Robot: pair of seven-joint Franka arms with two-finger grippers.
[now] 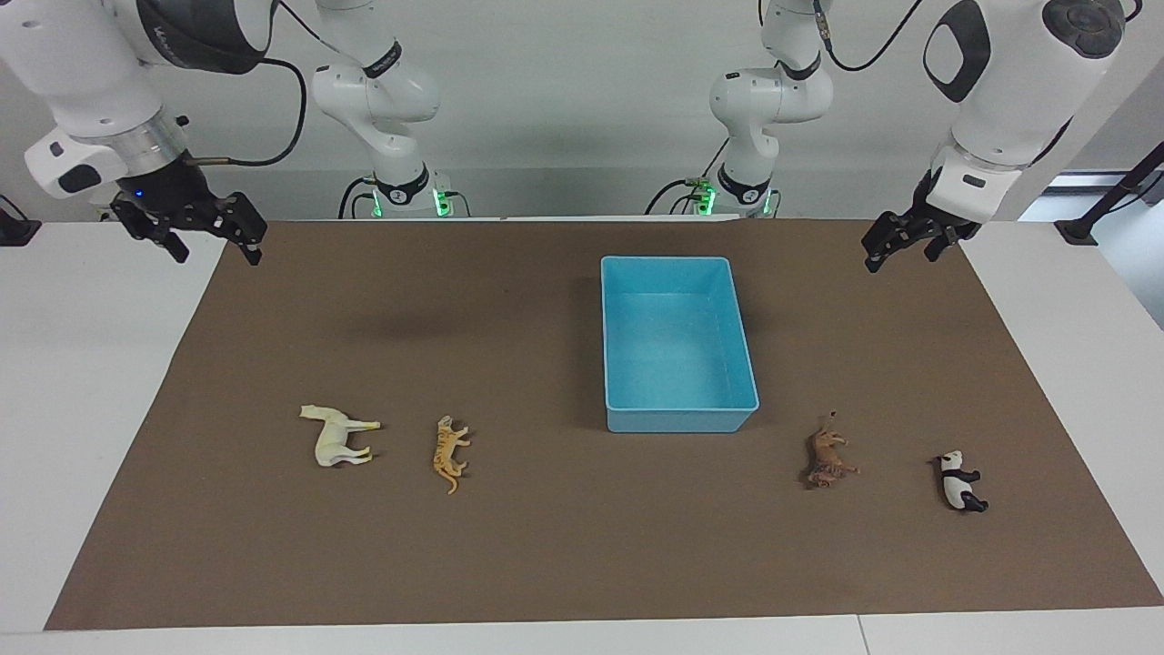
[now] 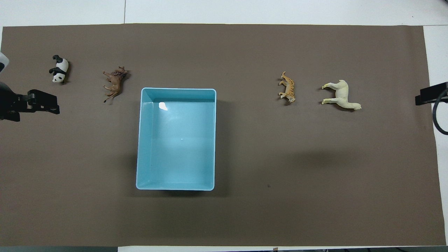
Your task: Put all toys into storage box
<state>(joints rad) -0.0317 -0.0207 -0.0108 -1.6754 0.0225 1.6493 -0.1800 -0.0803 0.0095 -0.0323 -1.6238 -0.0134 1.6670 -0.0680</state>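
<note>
A: Quick pass across the facing view. Right gripper (image 1: 207, 238) hangs at the right arm's end of the brown mat (image 1: 509, 300), fingers spread wide, holding nothing. Moving.

B: Toys?

A: Cream-white horse (image 1: 338, 436) on its side, then the striped tiger (image 1: 449, 452) just beside it, also lying down. Both farther from the robots than the storage box (image 1: 677, 419). Box is light blue, nothing in it.

B: Then?

A: Brown lion (image 1: 826, 456) and the panda (image 1: 959, 480), toward the left arm's end, both tipped over, well apart from each other. Left gripper (image 1: 903, 241) up over the mat's corner, fingers spread wide, nothing in them. Also moving, slowly.

B: Handling?

A: My guess is hard hollow plastic, light, stiff, a bit slick. They won't crush, but they could squirt out of a pinch. I'd take each across the torso, the thickest part, not legs or tail. The tiger's body is thin, so it needs a centred grip. The panda is rounder and may roll.

B: Progress?

A: None in the box yet.
</note>
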